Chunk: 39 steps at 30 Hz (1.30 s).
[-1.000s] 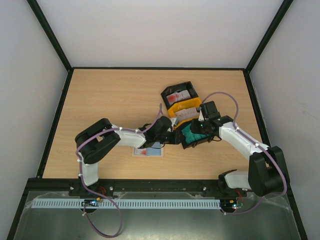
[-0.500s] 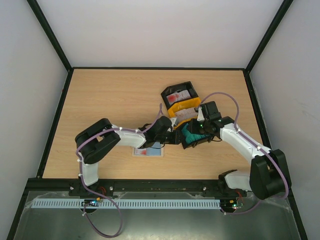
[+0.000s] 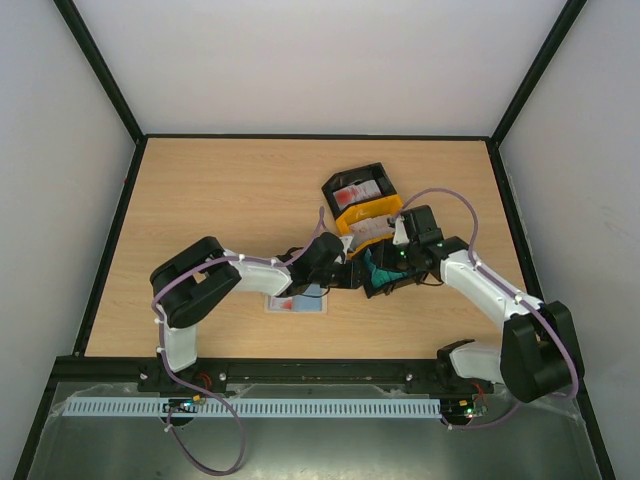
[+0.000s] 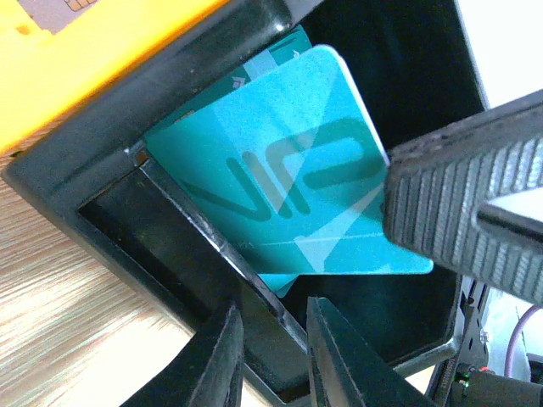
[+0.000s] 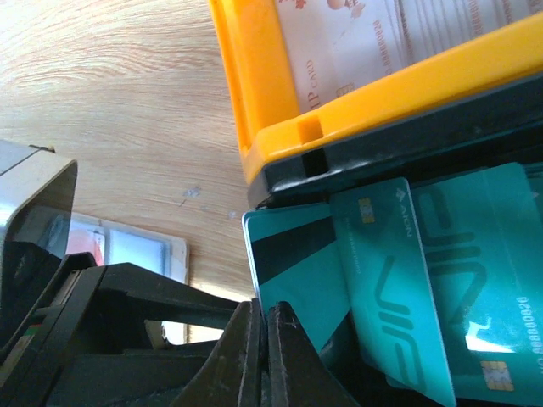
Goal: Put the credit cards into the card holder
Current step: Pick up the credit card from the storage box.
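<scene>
Several teal credit cards (image 5: 399, 288) lie in a black bin (image 3: 398, 287) at mid-table. My right gripper (image 5: 264, 307) reaches into that bin, its jaws pressed together on the lower edge of one teal card with a dark stripe (image 5: 297, 254). That card stands tilted up in the left wrist view (image 4: 288, 186), next to the right gripper's ribbed finger (image 4: 467, 212). My left gripper (image 4: 273, 307) straddles the bin's near wall (image 4: 204, 246) and is shut on it. The card holder (image 3: 297, 303) lies open on the table just left of the bin, also showing as the pale card holder (image 5: 127, 248).
An orange bin (image 3: 372, 222) with pale printed cards sits right behind the black bin. Behind that stands another black bin (image 3: 358, 185) with white and red cards. Both arms crowd together over the bins. Black rails edge the wooden table (image 3: 220, 200).
My right gripper has slid a little left inside the bin and its jaws have closed on the teal card. The left arm has stayed put on the bin wall.
</scene>
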Each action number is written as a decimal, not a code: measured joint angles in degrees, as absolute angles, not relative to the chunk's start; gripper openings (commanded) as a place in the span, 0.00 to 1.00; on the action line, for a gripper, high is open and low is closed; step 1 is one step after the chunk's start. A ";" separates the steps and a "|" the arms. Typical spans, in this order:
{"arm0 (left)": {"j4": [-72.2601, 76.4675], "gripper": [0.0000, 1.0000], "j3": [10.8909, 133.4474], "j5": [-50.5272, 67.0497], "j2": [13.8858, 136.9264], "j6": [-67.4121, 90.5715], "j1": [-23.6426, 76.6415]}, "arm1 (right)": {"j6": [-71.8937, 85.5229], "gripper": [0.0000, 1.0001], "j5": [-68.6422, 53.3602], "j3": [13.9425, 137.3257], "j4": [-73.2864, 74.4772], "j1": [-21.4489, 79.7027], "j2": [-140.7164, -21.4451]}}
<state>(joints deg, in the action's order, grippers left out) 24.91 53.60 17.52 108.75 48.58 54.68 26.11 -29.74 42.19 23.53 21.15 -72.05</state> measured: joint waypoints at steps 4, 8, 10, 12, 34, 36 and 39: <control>24.91 0.24 53.60 17.52 108.75 48.58 54.68 | 26.85 0.20 -31.16 41.39 23.11 21.34 -71.66; 24.93 0.24 53.63 17.52 108.75 48.60 54.70 | 27.31 0.28 -30.33 39.79 23.68 21.50 -71.68; 24.93 0.24 53.63 17.52 108.75 48.58 54.70 | 27.55 0.29 -29.50 38.59 24.03 21.50 -71.68; 24.93 0.24 53.63 17.52 108.75 48.60 54.70 | 27.68 0.29 -29.26 38.35 23.68 21.47 -71.66; 24.95 0.29 53.52 17.52 108.51 48.10 54.70 | 29.39 0.02 -21.21 36.14 15.31 21.52 -72.16; 25.06 0.32 52.88 17.52 107.90 48.03 54.70 | 29.76 0.02 -19.73 36.14 15.62 21.52 -70.39; 24.82 0.36 50.92 17.41 105.65 47.86 54.70 | 29.85 0.02 -18.39 36.21 17.32 21.52 -65.01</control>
